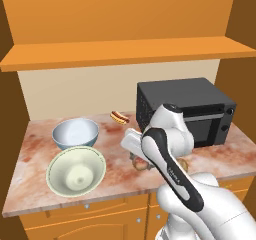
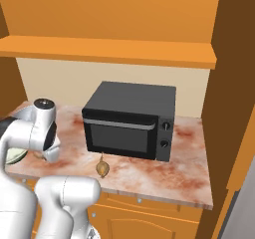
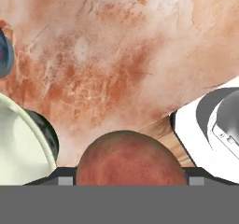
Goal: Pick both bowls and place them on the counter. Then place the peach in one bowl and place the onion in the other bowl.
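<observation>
While poised well above the counter, holds the peach with the gripper: jaws closed on it, one tip to each side of the fruit, lifted off the counter. Step in hand, by judgement: transfer of the grasped peach to a bowl. Advised: keep a gentle hold on the round fruit to avoid popping it out, stay high during any sideways travel.

Listed left to right in the left base view:

- White-and-blue bowl, upright on counter, rear left, hollow.
- Cream bowl, upright, in front of the former and almost touching it; nearest receptacle, its rim close to the peach in the hand view, so liable to be knocked on a low swing.
- Hot dog, small, toward the back wall, not wanted, well off the likely path.
- Onion, on counter just right of the peach, before the oven door, awaiting its own turn; to be left undisturbed.
- Black microwave oven, door shut, bulky, limits room at right.
- Orange shelf above, limits lift height.
</observation>
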Robot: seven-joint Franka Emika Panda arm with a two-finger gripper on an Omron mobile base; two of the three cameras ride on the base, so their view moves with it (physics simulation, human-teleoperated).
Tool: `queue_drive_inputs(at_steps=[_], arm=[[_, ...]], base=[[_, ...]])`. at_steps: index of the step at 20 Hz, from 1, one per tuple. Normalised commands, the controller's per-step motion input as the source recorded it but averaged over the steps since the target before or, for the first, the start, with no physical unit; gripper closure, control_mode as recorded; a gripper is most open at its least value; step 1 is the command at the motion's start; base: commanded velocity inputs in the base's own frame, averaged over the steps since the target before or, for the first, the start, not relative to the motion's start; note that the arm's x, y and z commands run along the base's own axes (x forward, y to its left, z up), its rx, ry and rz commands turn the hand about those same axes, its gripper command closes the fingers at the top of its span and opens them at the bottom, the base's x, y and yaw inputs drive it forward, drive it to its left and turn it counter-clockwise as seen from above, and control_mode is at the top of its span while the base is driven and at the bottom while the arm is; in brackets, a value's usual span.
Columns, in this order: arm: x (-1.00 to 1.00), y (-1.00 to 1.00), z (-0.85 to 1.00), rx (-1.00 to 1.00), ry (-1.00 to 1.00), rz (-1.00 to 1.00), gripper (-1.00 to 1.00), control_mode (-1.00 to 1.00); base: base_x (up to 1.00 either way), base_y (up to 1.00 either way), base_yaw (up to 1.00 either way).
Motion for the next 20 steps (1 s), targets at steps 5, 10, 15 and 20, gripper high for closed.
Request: queue_drive_inputs(at_steps=[5,10,15,20], arm=[[-0.17,0.00,0.70,0.01,-0.10,0.01,1.00,-1.00],[-0.01,0.05,0.60,0.00,-0.12,0.09,1.00,-1.00],[-0.06,0.14,0.40,0.00,-0.22,0.13,1.00,-1.00],[0.00,0.08,0.42,0.00,-0.26,0.13,1.00,-1.00]], base=[[0.00,0.00,0.00],[0.00,0.00,0.00],[0.00,0.00,0.00],[0.00,0.00,0.00]])
